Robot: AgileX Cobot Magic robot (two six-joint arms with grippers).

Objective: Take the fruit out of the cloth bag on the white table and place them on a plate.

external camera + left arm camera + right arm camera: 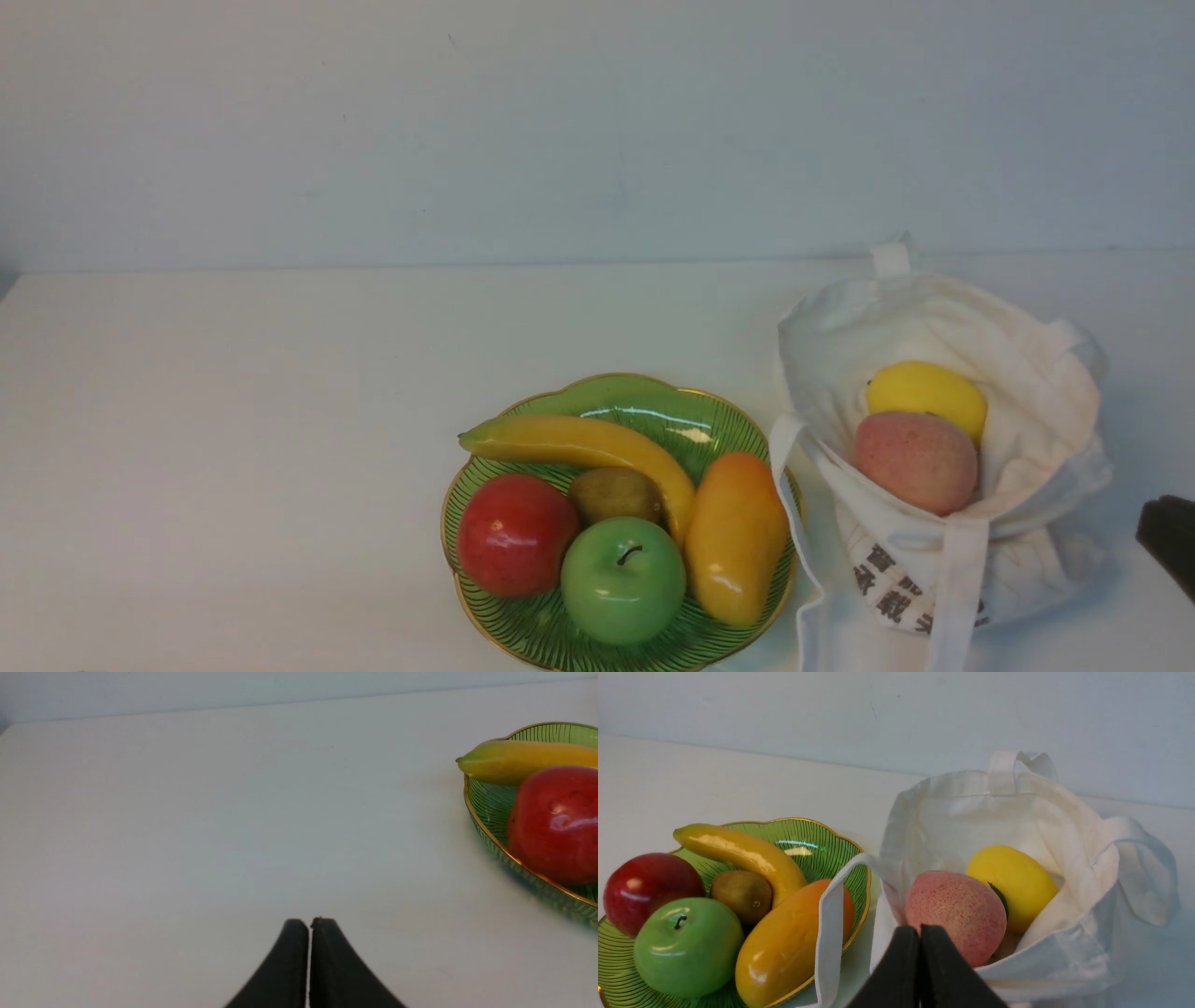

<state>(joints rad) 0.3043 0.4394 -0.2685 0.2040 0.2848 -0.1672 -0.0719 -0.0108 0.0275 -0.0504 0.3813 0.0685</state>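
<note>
Peach (917,462) and lemon (926,392) lie in the open bag (1027,373), just right of the plate (635,401). Kiwi (614,493) on plate, hemmed by banana (579,446), red apple (516,535), green apple (623,581), mango (736,537). Bag strap (829,933) crosses plate rim. Left gripper (309,926), right gripper (919,933): both closed, empty.

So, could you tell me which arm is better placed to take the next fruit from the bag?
Likely the right: the right gripper, shut, faces the bag's open mouth, peach and lemon just ahead. The left gripper, also shut, sits over table on the plate's far side from the bag.
</note>
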